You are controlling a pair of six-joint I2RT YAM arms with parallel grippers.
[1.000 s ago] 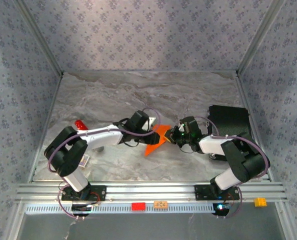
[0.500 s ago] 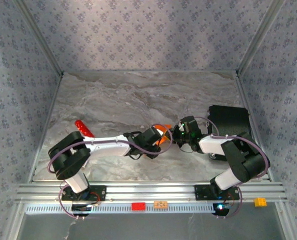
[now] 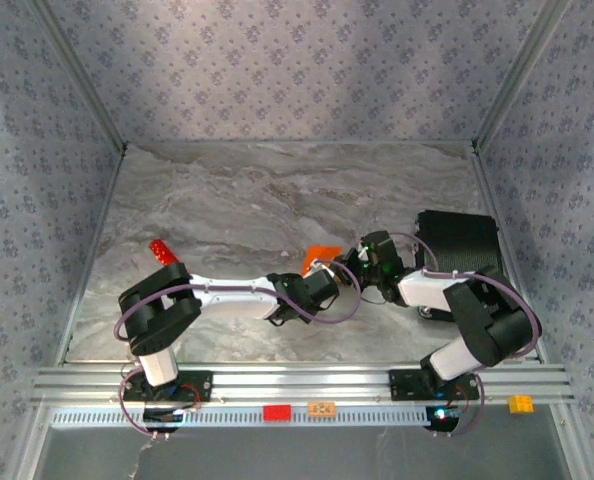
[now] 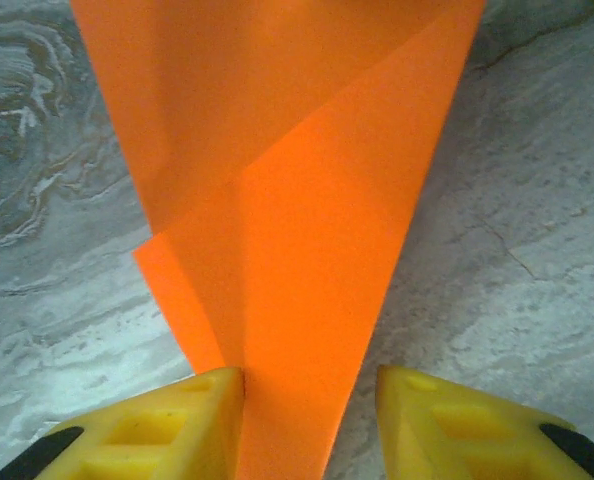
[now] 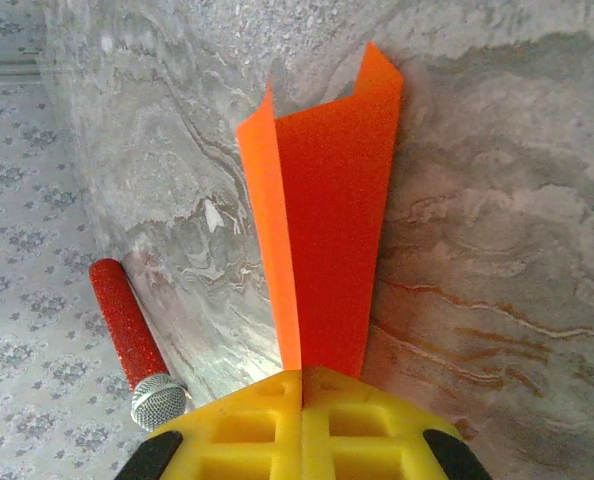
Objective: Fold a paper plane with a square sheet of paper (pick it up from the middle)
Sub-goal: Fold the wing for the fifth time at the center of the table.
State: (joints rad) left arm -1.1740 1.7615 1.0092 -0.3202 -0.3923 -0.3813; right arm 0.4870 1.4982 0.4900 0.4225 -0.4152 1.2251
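Observation:
The square sheet of paper is folded into the orange paper plane [image 3: 323,254], a narrow wedge with a centre crease, held just over the marble table near its middle. My right gripper [image 3: 353,263] is shut on one end of it; in the right wrist view the plane [image 5: 327,230] comes out from between the pressed-together fingers [image 5: 302,378]. My left gripper [image 3: 329,270] reaches in from the left. In the left wrist view the plane's narrow end [image 4: 307,200] runs between the open jaws [image 4: 309,380]. The left finger [image 4: 192,410] touches the paper; the right finger [image 4: 427,410] stands apart from it.
A red cylinder with a grey tip [image 3: 162,250] lies on the table at the left, also in the right wrist view [image 5: 122,320]. A black box [image 3: 457,240] stands behind the right arm. Small red [image 3: 276,412], orange [image 3: 321,408] and yellow [image 3: 520,403] blocks sit on the front rail.
My left arm has swung right and nearer, from the plane's left side to its near end, and now covers most of it from above. The right gripper has kept its hold and stayed put.

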